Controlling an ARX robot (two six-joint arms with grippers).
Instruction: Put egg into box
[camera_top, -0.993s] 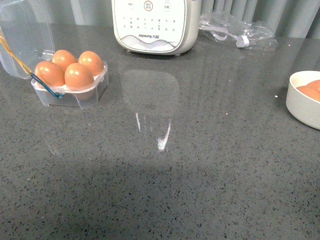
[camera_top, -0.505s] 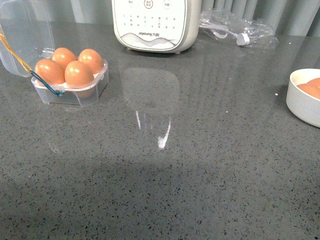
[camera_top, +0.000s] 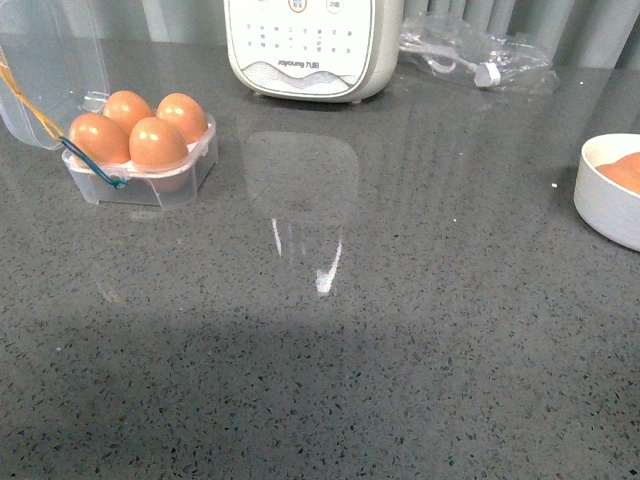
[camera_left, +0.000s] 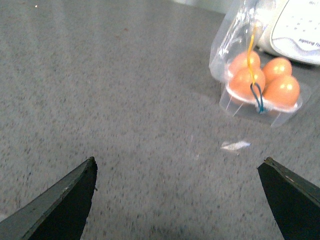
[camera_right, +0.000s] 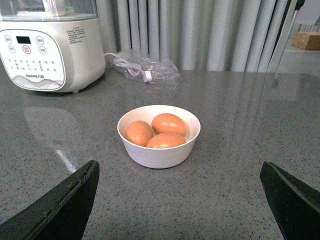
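Left pincer (camera_left: 177, 167): fingers spread wide, nothing between them, hanging above bare table (camera_left: 100, 75). Ahead of it and well apart, the box (camera_left: 240, 106), lid (camera_left: 227, 40) thrown back so the inside lies open from above. Full, with four brown eggs (camera_left: 247, 82) in it. No telling which went in last, so taking the egg (camera_left: 282, 90) as one of these, seated upright and kept from rolling by the moulded plastic. Yellow-and-blue cord (camera_left: 257, 97) draped loose across the near side of the box.

Right pincer (camera_right: 178, 169): likewise spread wide and empty. Ahead of it and near, roughly in line with the gap, a white bowl (camera_right: 160, 155) with three more eggs (camera_right: 167, 124) lying on their sides, held together by the rim. Beyond the bowl, a white appliance (camera_right: 45, 45) and a bagged cable (camera_right: 145, 67), well apart from the pincer.

Neither pincer visible in the front view.

Judging from the full box: task likely done, no free place for another egg. Probably only the lid left to close, if wanted. Risk there of trapping the cord under the rim or pressing on an egg top.
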